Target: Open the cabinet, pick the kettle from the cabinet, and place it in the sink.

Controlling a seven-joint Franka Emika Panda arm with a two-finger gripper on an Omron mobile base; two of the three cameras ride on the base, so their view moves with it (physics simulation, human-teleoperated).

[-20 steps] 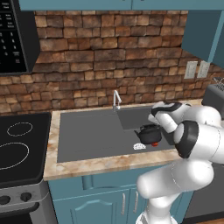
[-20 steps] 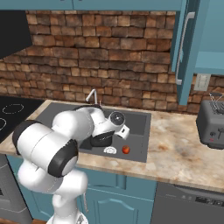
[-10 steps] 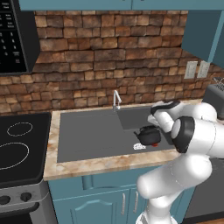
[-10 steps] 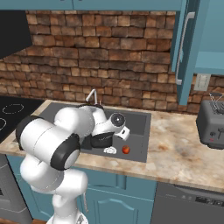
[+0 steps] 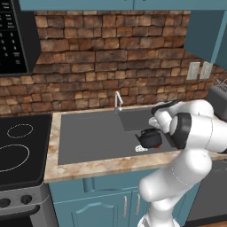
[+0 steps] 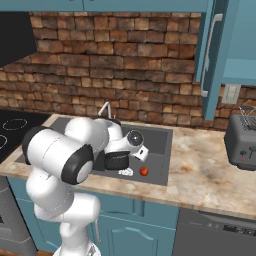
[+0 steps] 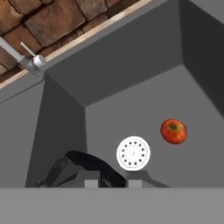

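The small black kettle (image 5: 150, 138) sits low in the right part of the dark grey sink (image 5: 88, 133), close to the drain. My gripper (image 7: 114, 181) is shut on the kettle's arched top handle (image 7: 89, 162), which runs between the two finger tips. From the right base view the kettle (image 6: 117, 161) is half hidden behind my white wrist, inside the sink (image 6: 157, 137). The teal wall cabinet (image 6: 212, 50) stands open at the upper right, its door swung out with the long silver handle facing me.
A red apple (image 7: 173, 131) and the round drain (image 7: 133, 153) lie on the basin floor beside the kettle. The chrome faucet (image 5: 117, 101) stands at the sink's back rim. A grey toaster (image 6: 242, 142) is on the counter to the right, the black stovetop (image 5: 17, 150) to the left.
The hand has dropped a little with the kettle, which now sits slightly lower in the basin. The grip is unchanged.
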